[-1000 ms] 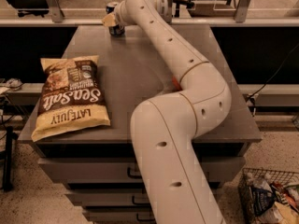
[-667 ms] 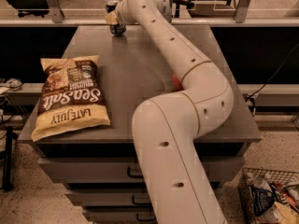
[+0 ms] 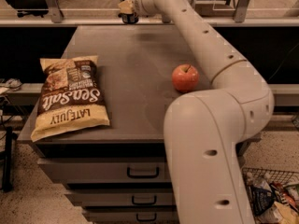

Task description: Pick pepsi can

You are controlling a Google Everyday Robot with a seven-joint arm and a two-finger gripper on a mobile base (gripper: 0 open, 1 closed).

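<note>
The pepsi can [image 3: 129,17], dark blue with a silver top, is at the far edge of the grey table [image 3: 135,50], near the top of the camera view. My gripper [image 3: 126,6] is shut around its middle, so only the can's top and bottom show. The can hangs just above the table's back edge. My white arm reaches from the lower right across the table to it.
A red apple [image 3: 185,77] sits on the table's right side next to my arm. A Sea Salt chips bag [image 3: 70,97] lies flat on the left. Drawers [image 3: 142,172] are below the tabletop. A wire basket of litter [image 3: 273,197] stands at the bottom right.
The gripper with the can has risen and shifted a little to the right off the tabletop. The arm has swung, and the apple has come into sight.
</note>
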